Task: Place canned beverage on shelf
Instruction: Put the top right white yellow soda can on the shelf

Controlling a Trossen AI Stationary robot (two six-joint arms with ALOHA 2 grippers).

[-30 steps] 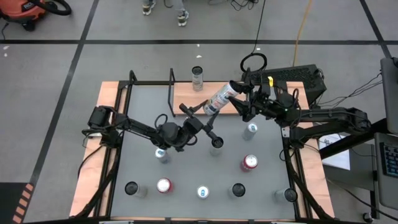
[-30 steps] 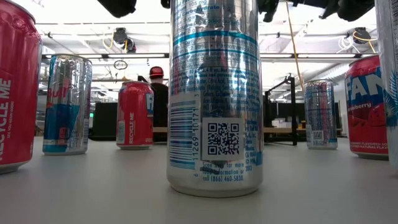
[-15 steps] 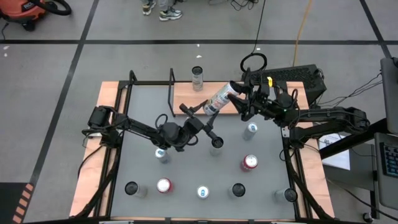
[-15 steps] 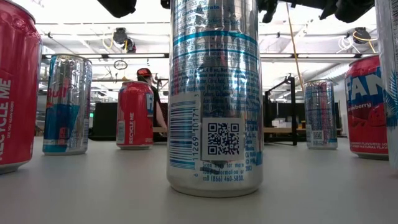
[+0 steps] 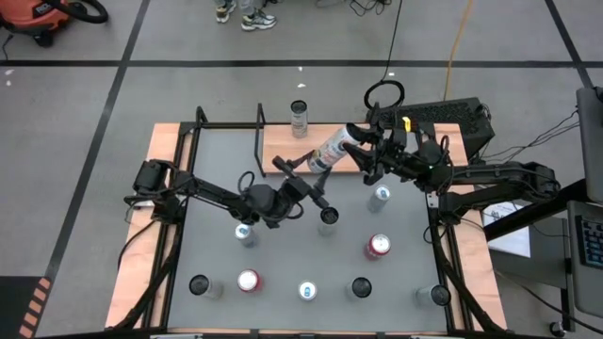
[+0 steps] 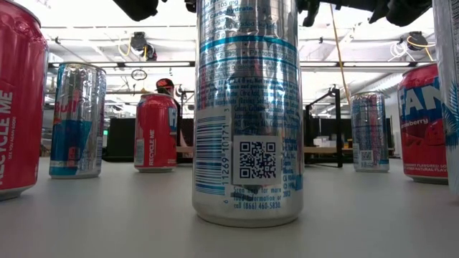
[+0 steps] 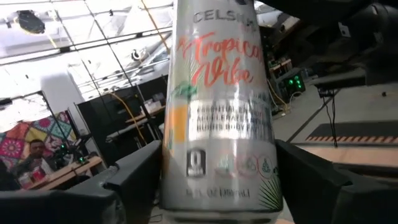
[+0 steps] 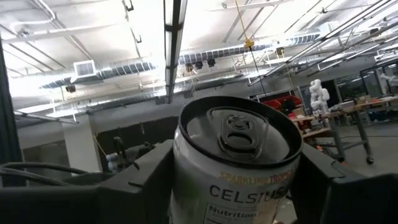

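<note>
A white slim can [image 5: 332, 148] hangs tilted in the air over the light-wood shelf [image 5: 281, 141], its top toward the far right. My left gripper [image 5: 313, 168] is opening around its lower part, seen close in the left wrist view as the can [image 7: 217, 112]. My right gripper [image 5: 360, 143] is shut on its top end, where the lid and tab of the can [image 8: 236, 155] show. A second can [image 5: 300, 118] stands on the shelf's far edge. The low view shows the shelf [image 6: 323, 149] far back. My left gripper has the can's lower body [image 7: 217, 186] between its two fingers [image 7: 124, 180], one on each side. The fingers come from the table's left, slanting a little upward. The can is clear of the shelf and tilted. My right gripper pinches the can just under its top rim [image 8: 186, 174] between its two fingers [image 8: 149, 174]. The fingers come from the table's right side, slanting upward. The lid faces past them, and the can hangs tilted, clear of the shelf.
Several cans stand on the grey tabletop, among them a silver one [image 5: 328, 218], one near the right arm [image 5: 380, 196], a red one [image 5: 377, 247] and a front row [image 5: 307, 290]. A tall silver can [image 6: 247, 107] fills the low view. A person [image 6: 168, 93] stands beyond the table.
Both arms and the held can have kept their places. Beyond the table's far edge a person has stepped sideways.
</note>
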